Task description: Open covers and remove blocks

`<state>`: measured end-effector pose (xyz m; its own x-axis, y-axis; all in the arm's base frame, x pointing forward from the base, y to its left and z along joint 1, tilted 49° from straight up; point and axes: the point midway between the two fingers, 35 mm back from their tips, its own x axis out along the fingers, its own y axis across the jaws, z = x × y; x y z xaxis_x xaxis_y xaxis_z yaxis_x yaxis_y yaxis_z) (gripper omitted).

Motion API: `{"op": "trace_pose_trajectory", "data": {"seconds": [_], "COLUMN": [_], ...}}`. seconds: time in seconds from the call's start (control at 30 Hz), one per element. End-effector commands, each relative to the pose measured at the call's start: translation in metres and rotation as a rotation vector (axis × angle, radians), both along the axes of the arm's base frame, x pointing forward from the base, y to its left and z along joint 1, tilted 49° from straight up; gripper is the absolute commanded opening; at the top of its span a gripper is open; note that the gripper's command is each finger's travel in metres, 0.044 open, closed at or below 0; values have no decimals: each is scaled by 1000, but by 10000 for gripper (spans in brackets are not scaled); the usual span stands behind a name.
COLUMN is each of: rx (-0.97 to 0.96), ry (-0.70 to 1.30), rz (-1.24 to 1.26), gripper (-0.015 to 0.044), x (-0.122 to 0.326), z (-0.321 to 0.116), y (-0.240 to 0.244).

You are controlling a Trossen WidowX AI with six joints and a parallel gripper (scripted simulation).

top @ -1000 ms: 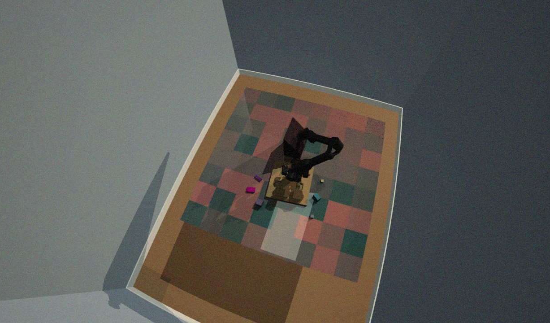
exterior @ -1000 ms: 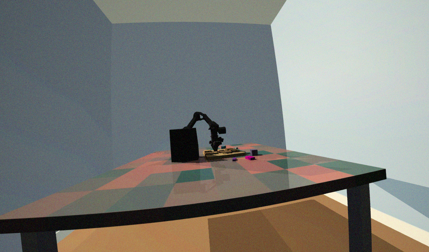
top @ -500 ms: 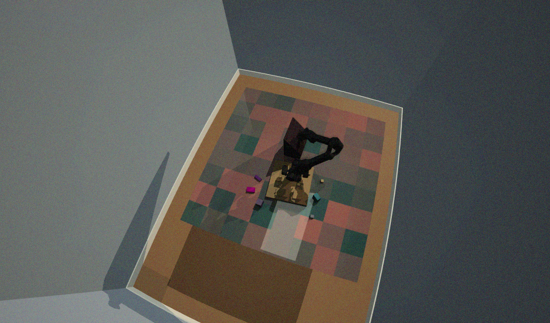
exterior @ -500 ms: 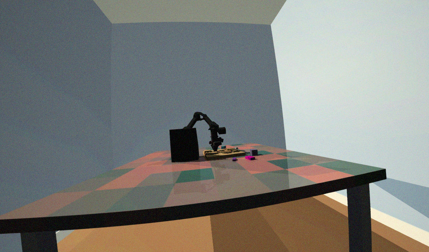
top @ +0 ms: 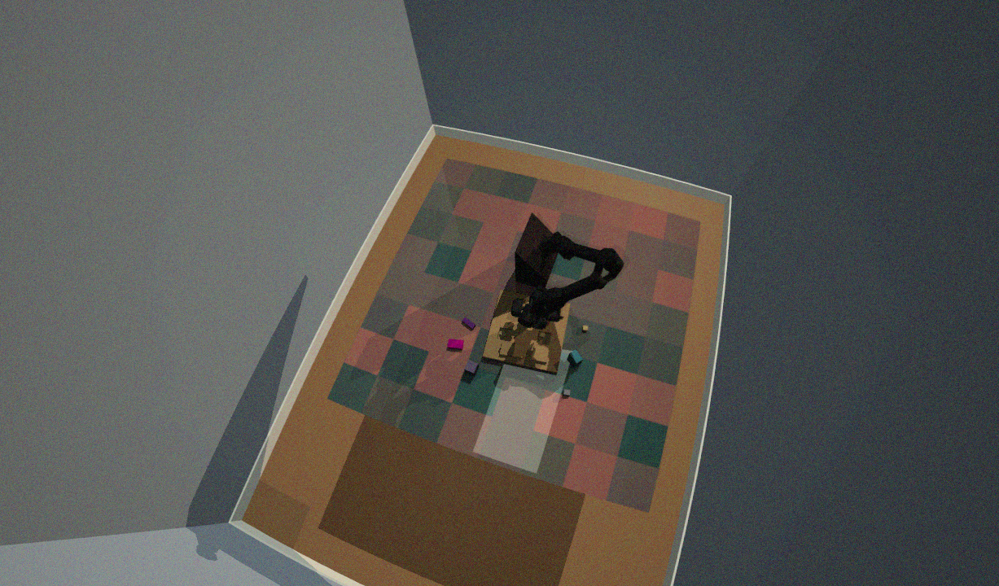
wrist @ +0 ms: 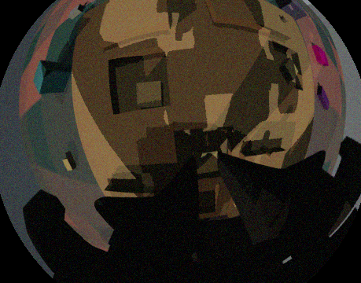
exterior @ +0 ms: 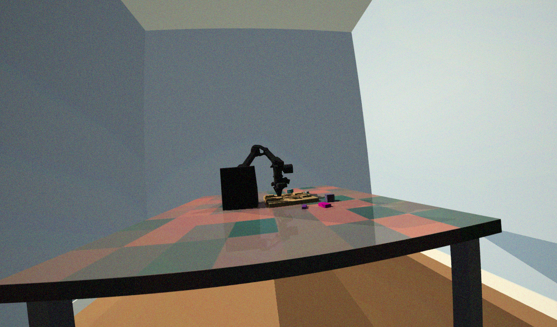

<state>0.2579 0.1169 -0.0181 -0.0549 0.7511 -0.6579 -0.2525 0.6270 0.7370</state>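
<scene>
The wooden puzzle board (top: 497, 342) (exterior: 296, 200) (wrist: 196, 75) lies below my gripper (exterior: 278, 195) (wrist: 205, 159). The gripper is down at a well and shut on a small cream block (wrist: 209, 154), mostly hidden by the black fingers. In the wrist view, an open well holds a tan square (wrist: 149, 92); I cannot tell if it is a block. Tan slabs, perhaps covers, lie beyond. On the table beside the board are a teal block (top: 575, 357) (wrist: 54, 79), magenta block (top: 455, 343) (exterior: 324, 205) (wrist: 319, 54), purple block (top: 468, 323) (wrist: 323, 97) and small yellow block (top: 584, 328) (wrist: 68, 164).
A grey-violet block (top: 471, 368) (exterior: 329, 198) and a small grey block (top: 566, 392) (exterior: 307, 192) also lie beside the board. A tall dark box (exterior: 239, 187) stands behind the board near the arm's base. The arm's shadow darkens much of the board.
</scene>
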Motion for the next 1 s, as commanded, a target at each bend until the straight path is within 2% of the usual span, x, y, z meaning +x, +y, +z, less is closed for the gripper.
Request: {"op": "trace_pose_trajectory", "data": {"seconds": [0.0, 0.97], "rx": [-2, 0], "ry": [-14, -9], "rz": [0, -2], "gripper": [80, 80], "x": [4, 5], "z": [5, 28], "y": [-5, -34]}}
